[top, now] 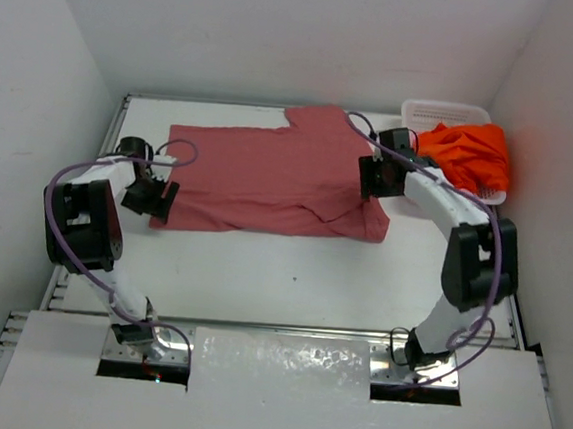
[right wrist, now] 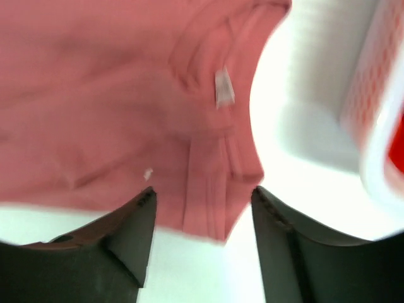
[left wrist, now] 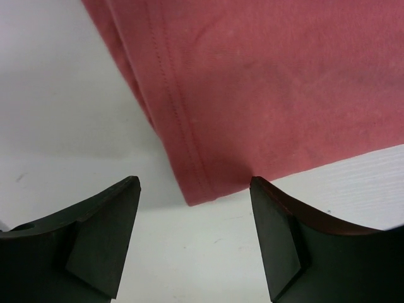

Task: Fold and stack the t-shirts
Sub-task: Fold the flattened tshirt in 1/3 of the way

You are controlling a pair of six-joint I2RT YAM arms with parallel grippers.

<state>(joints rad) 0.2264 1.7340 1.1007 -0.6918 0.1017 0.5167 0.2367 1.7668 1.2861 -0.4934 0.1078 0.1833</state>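
The white bench [top: 291,275] is walled on the left, far and right sides, so the only free approach is from the near edge, where the arms are bolted. The near half of it is bare, which looks like the natural room for folding and for starting a stack.

The rose-red shirt [top: 270,178] lies spread nearly flat across the far half. It runs from close to the left edge to about two thirds of the way across, with a sleeve pointing at the far edge. Laid out like that, it seems set up for its next fold.

In the far right corner stands the white basket [top: 431,112] with the orange shirt [top: 467,155] heaped in it and spilling over the rim, apparently waiting its turn. I see only these two shirts.

The left gripper [left wrist: 196,189] hovers over the shirt's near left corner with its jaws wide apart and nothing between them; the stitched hem [left wrist: 183,126] ends just ahead of the fingers. The right gripper [right wrist: 203,196] sits over the shirt's right end, close beside the basket. Its jaws are also spread. Its view is blurred, but the cloth seems to lie free beneath them. That arm has little room on the basket side, so I would guess any sweep there needs care.

A small white label [right wrist: 223,88] shows at the collar.
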